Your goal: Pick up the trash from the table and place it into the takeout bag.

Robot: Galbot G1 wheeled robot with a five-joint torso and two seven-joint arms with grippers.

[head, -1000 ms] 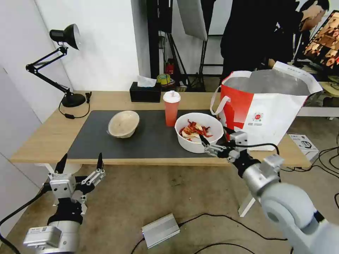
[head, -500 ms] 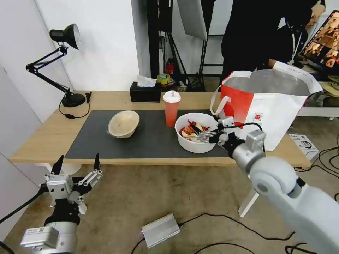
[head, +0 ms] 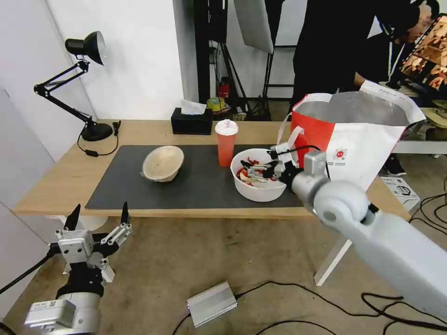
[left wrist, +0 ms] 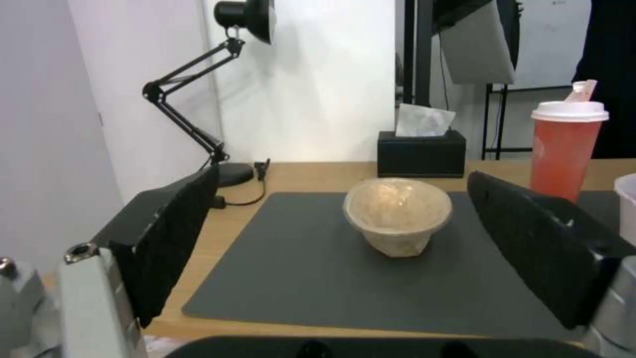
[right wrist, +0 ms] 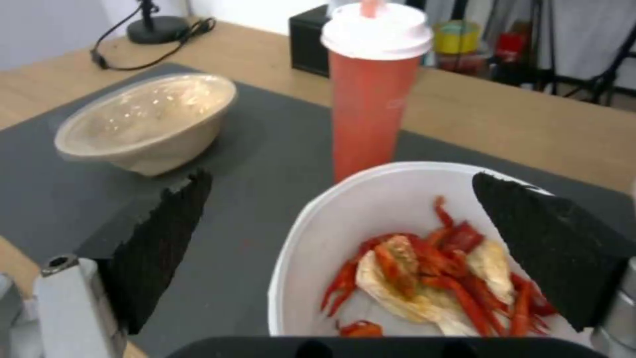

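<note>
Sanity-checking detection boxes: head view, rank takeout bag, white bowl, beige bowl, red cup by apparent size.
1. takeout bag, clearly largest.
2. white bowl.
3. beige bowl and red cup: bowl wider, cup taller, too close to rank.

Left gripper (left wrist: 345,258) open, framing the beige bowl (left wrist: 397,216) on the mat (left wrist: 298,278); cup (left wrist: 566,149) behind.

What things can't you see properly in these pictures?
- Inside the takeout bag: head view, its front wall hides the bottom.
- Near rim of the white bowl: right wrist view, cut by the edge.
- Right side of the white bowl: head view, right gripper covers it.
</note>
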